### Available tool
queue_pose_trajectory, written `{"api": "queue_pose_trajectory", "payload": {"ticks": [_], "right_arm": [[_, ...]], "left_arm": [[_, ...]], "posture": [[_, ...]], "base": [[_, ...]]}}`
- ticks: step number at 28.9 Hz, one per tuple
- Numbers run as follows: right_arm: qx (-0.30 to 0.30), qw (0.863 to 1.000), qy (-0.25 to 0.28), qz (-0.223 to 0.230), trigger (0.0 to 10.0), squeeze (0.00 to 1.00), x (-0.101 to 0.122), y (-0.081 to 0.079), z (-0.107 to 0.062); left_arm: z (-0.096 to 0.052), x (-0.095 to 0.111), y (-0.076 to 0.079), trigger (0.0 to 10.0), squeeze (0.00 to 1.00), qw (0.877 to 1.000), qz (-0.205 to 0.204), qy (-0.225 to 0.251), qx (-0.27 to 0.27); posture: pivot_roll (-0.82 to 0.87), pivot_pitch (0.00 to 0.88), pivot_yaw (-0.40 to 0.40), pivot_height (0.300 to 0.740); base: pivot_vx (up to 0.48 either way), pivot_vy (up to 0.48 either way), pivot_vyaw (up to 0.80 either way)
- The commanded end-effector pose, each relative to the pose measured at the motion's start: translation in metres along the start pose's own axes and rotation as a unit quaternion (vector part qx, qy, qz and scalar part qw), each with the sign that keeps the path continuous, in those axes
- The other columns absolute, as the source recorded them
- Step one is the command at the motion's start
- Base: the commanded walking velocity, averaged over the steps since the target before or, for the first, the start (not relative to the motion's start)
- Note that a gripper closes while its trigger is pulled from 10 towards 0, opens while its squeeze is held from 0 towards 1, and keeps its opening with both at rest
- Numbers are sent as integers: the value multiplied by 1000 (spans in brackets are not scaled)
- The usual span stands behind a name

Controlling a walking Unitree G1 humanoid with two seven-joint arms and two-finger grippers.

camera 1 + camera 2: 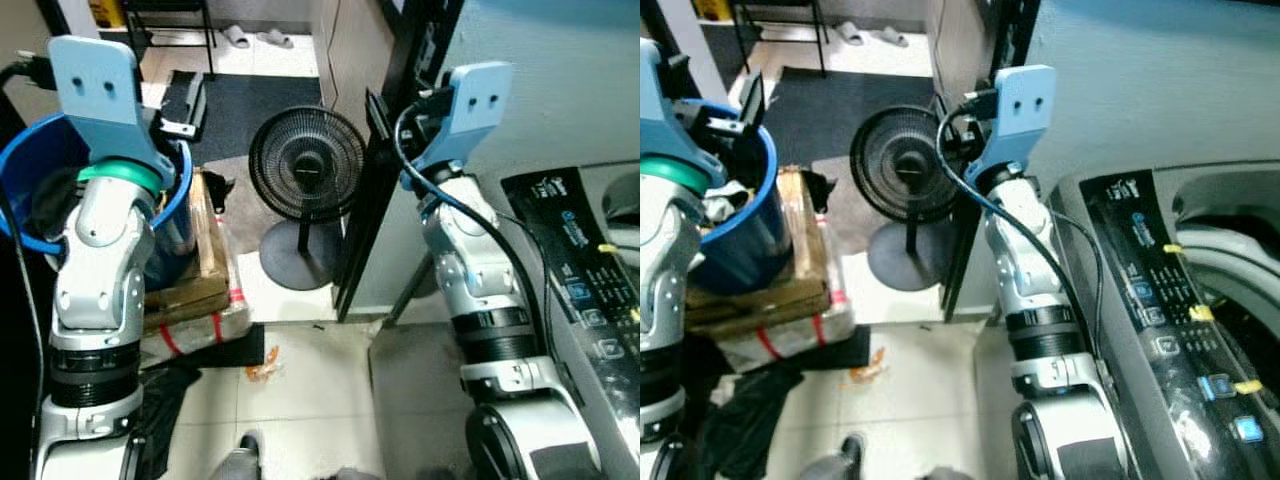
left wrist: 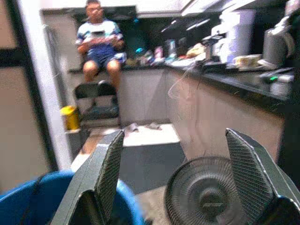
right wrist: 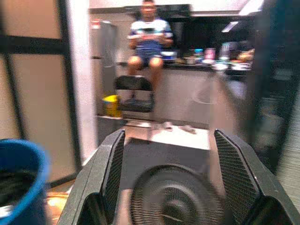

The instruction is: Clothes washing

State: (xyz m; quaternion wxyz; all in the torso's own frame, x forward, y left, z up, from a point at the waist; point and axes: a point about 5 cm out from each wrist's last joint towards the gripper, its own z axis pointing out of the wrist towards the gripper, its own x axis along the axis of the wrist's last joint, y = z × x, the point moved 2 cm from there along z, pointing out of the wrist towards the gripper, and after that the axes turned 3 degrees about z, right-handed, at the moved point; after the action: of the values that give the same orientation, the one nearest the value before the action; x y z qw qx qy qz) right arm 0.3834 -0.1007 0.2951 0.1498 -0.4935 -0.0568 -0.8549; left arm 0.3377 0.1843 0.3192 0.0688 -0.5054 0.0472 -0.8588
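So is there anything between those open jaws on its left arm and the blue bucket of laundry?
Nothing visible stands in the way. The left gripper is open and holds nothing, and the blue bucket with dark clothes in it sits just below and ahead of it. The black fan stands off to the side, toward the washing machine, not between them.

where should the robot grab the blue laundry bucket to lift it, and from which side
Probably the blue bucket's rim on the side facing the standing fan, coming down from above. The bucket stands upright with its mouth open and dark clothes inside, and the left arm blocks the near wall. The left tool is open, as is the right tool, so either could straddle the thin rim.
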Motion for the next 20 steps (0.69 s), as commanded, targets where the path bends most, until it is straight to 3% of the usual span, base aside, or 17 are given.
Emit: {"api": "queue_pose_trajectory", "payload": {"ticks": [1,20], "right_arm": [[2,1000,-2,2,10000,0,-1,1,-2],[5,1000,-5,10,10000,0,-3,-2,-3]], "left_arm": [[-1,-2,2,10000,0,1000,-2,-6,-1],[-4,-4,3,10000,0,1000,0,-6,-6]], "posture": [[89,82,-59,740],[81,80,-55,740]], "base": [[0,0,788],[0,0,780]]}}
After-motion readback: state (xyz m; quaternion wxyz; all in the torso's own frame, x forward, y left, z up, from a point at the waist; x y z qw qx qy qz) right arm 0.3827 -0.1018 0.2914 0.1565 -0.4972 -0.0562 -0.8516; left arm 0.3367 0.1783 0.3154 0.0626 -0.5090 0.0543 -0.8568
